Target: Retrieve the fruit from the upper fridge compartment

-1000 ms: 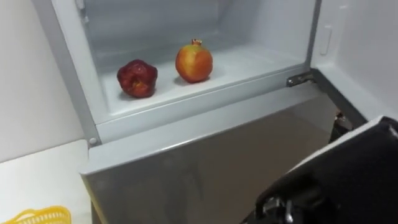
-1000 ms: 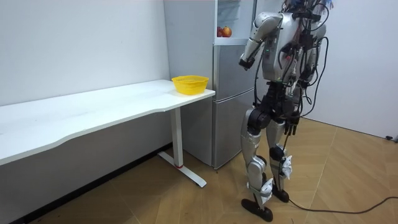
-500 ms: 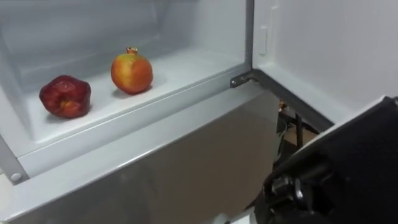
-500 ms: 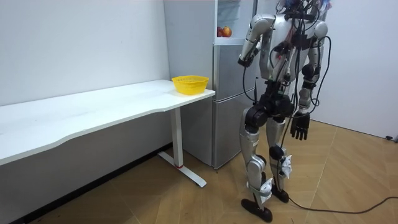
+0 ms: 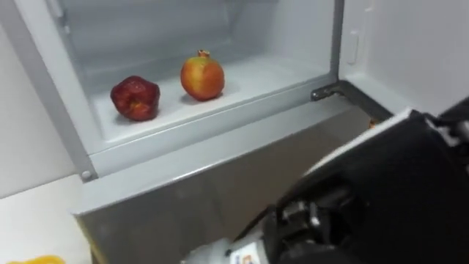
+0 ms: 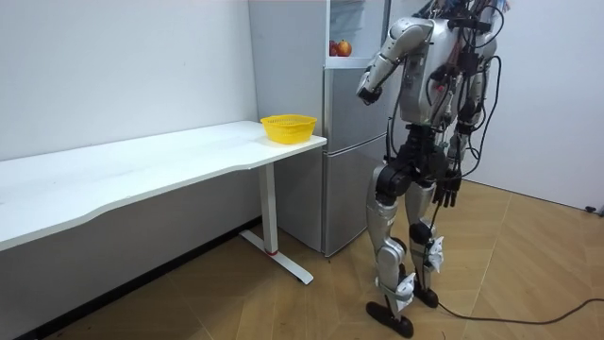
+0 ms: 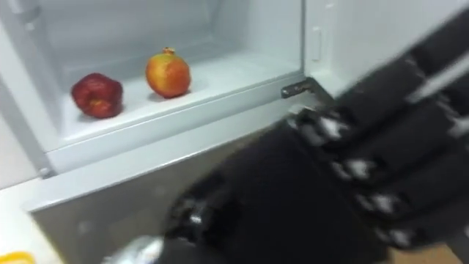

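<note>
Black and close under the camera, the left hand (image 7: 286,194) is spread, its fingers (image 7: 352,170) fairly straight, and holds nothing; the right hand (image 6: 450,190) hangs by the hip, too small for you to read. Your targets, a dark red fruit (image 5: 135,97) and a pomegranate (image 5: 202,75), sit side by side, not touching, on the white shelf (image 5: 256,77) of the upper fridge (image 5: 146,29). Expect both firm, smooth and ready to roll, so cup one round its widest part. On the robot's left stands the white table (image 6: 142,175) with a yellow basket (image 6: 288,127).
</note>
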`<state>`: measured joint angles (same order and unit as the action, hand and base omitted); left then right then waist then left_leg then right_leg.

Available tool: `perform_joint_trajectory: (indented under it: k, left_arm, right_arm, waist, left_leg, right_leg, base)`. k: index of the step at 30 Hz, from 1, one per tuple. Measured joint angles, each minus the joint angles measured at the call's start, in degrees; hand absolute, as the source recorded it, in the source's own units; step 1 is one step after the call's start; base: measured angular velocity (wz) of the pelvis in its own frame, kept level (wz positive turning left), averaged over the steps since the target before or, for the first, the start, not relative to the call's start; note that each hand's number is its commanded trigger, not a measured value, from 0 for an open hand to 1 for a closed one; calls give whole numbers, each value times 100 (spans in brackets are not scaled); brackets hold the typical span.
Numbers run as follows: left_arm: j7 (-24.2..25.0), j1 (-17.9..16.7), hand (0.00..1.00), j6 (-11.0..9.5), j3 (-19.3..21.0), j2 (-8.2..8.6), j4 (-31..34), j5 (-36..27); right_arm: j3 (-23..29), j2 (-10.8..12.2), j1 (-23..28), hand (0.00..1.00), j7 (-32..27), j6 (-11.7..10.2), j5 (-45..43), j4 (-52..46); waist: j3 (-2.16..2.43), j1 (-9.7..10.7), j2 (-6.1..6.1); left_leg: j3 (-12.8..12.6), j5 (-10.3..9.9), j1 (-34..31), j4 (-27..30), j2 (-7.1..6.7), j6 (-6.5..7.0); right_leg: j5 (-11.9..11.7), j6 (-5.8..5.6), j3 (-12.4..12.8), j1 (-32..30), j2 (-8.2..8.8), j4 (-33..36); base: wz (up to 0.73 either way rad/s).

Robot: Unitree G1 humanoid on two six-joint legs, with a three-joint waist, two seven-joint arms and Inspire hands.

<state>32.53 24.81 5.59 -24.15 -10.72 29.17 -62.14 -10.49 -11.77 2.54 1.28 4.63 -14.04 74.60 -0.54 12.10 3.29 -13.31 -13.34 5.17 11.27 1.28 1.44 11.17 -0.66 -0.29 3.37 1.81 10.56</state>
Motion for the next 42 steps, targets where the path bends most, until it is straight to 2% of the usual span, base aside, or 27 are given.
perform_joint_trajectory:
  k: [1,3,4,6,8,10,12,13,14,16,19,22,24,25,26,28,30,31,33,34,36,37,39,40,42]
  left_arm:
    - [-32,-112,0,-33,114,-81,111,57]
    - [-66,-707,0,-79,669,-305,542,260]
    - [-86,-822,0,-93,790,-349,593,293]
    - [-218,-1108,0,-90,1394,-524,649,478]
    - [-393,-1238,0,-102,1935,-572,702,616]
    - [-575,-1351,0,-179,2369,-565,733,688]
    - [-856,-1607,0,-242,2956,-478,800,1185]
    - [-948,-1644,0,-256,3067,-465,802,1318]
    - [-1165,-1675,0,-276,3255,-444,804,1547]
    - [-1568,-1739,0,-359,3650,-413,808,2058]
    - [-2102,-1861,0,-485,4146,-376,807,2610]
    - [-2819,-2221,0,-736,4620,-374,805,3483]
    - [-3308,-2756,0,-788,5056,-348,778,3965]
    - [-3417,-2907,0,-788,5156,-332,759,4074]
    - [-3626,-3170,0,-841,5233,-322,570,4302]
    - [-3930,-3543,0,-819,5289,-316,160,4649]
    - [-4320,-3951,0,-773,5320,-265,-603,4939]
    - [-4389,-4044,0,-745,5330,-209,-783,4937]
    - [-4688,-4359,0,-751,5301,86,-1583,4936]
    - [-4771,-4419,0,-751,5267,121,-1838,4932]
    - [-5050,-4599,0,-714,5056,131,-2812,4931]
    - [-5094,-4598,0,-715,5018,131,-3059,4930]
    - [-5266,-4597,0,-719,4869,132,-4097,4935]
    - [-5292,-4599,0,-715,4813,138,-4316,4935]
    - [-5301,-4610,0,-725,4493,153,-5225,4898]
  right_arm:
    - [57,11,2,0,1,-3,-13,35]
    - [148,37,108,0,-4,-5,-80,47]
    - [179,37,145,0,-4,-5,-88,46]
    - [401,42,202,0,-7,4,-133,43]
    - [571,40,230,0,-46,-16,-163,40]
    - [633,46,311,0,-118,-16,-283,5]
    - [789,95,441,0,-223,-20,-363,-167]
    - [791,106,448,0,-255,-19,-385,-164]
    - [796,119,502,0,-318,-15,-416,-165]
    - [917,142,532,0,-507,-23,-460,-179]
    - [1019,179,554,0,-707,-75,-490,-173]
    - [1202,190,714,0,-753,-157,-434,-178]
    - [1334,209,808,0,-755,-151,-425,-180]
    - [1393,220,833,0,-750,-150,-420,-179]
    - [1418,227,891,0,-742,-142,-418,-175]
    - [1426,227,927,0,-733,-96,-418,-195]
    - [1426,216,882,0,-725,-66,-426,-233]
    - [1427,212,880,0,-725,-66,-426,-267]
    - [1451,201,875,0,-742,-84,-341,-331]
    - [1451,195,866,0,-743,-85,-256,-337]
    - [1458,189,855,0,-732,-83,29,-327]
    - [1459,189,854,0,-726,-80,63,-329]
    - [1583,181,782,0,-654,-87,57,-335]
    - [1619,177,765,0,-627,-93,60,-335]
    - [1640,124,736,0,-542,-102,117,-332]
  waist:
    - [1,-85,1]
    - [-2,-306,-8]
    - [0,-362,-13]
    - [7,-675,-30]
    - [14,-846,-37]
    - [22,-1038,-40]
    - [74,-1255,-68]
    - [77,-1303,-72]
    - [90,-1378,-56]
    - [90,-1531,-69]
    - [93,-1657,-52]
    - [117,-1720,-32]
    - [113,-1801,-29]
    - [112,-1816,-21]
    - [83,-1833,-29]
    - [87,-1882,-24]
    - [80,-1884,-10]
    - [81,-1889,-6]
    - [80,-1842,-13]
    - [79,-1842,-12]
    - [62,-1841,-34]
    - [59,-1844,-53]
    - [46,-1822,-105]
    - [44,-1814,-107]
    - [27,-1817,-151]
  left_leg:
    - [18,1,-1,1,-5,-1]
    - [127,4,-13,4,-20,-6]
    - [153,4,-19,9,-20,-7]
    - [255,14,-62,11,-18,-16]
    - [271,16,-75,15,-19,-21]
    - [332,20,-53,14,-21,-26]
    - [418,24,-15,12,-27,-34]
    - [441,25,-6,14,-25,-36]
    - [531,30,-10,14,-29,-45]
    - [631,38,-46,22,-32,-57]
    - [757,42,-53,46,-47,-64]
    - [920,52,-34,51,-99,-65]
    - [976,53,-14,55,-120,-63]
    - [997,53,-3,56,-127,-62]
    - [1067,55,15,55,-146,-58]
    - [1116,56,36,55,-193,-47]
    - [1164,54,-9,57,-207,-42]
    - [1172,54,-19,69,-208,-42]
    - [1192,54,-29,97,-208,-43]
    - [1195,55,-25,93,-209,-43]
    - [1223,56,-41,92,-212,-44]
    - [1237,56,-45,93,-216,-44]
    - [1242,56,-52,121,-216,-44]
    - [1241,56,-52,115,-216,-44]
    - [1239,55,-48,66,-222,-43]
  right_leg:
    - [0,0,-18,9,1,7]
    - [-3,6,-156,56,12,-1]
    - [-2,7,-171,61,12,-1]
    - [3,14,-273,99,25,7]
    - [3,15,-315,92,24,2]
    - [3,15,-400,163,27,-23]
    - [4,15,-503,171,16,-14]
    - [4,15,-517,185,12,-11]
    - [4,14,-632,220,15,-14]
    - [4,14,-755,247,21,-8]
    - [4,14,-839,338,23,-29]
    - [6,11,-966,459,52,-95]
    - [10,4,-1025,500,71,-97]
    - [12,1,-1060,519,76,-103]
    - [23,-16,-1097,577,92,-103]
    - [95,-10,-1084,576,126,-80]
    - [117,16,-1093,570,131,-90]
    - [122,23,-1099,572,131,-89]
    - [126,28,-1111,577,129,-86]
    - [126,29,-1116,582,129,-81]
    - [127,31,-1148,584,130,-92]
    - [127,31,-1157,585,131,-91]
    - [127,30,-1176,579,133,-96]
    - [127,30,-1169,576,133,-101]
    - [127,30,-1156,582,134,-109]
  base:
    - [12]
    - [21]
    - [25]
    - [20]
    - [10]
    - [16]
    - [14]
    - [17]
    - [33]
    - [31]
    - [17]
    - [28]
    - [11]
    - [15]
    - [22]
    - [14]
    - [4]
    - [9]
    - [4]
    - [0]
    - [7]
    - [6]
    - [2]
    - [0]
    - [0]
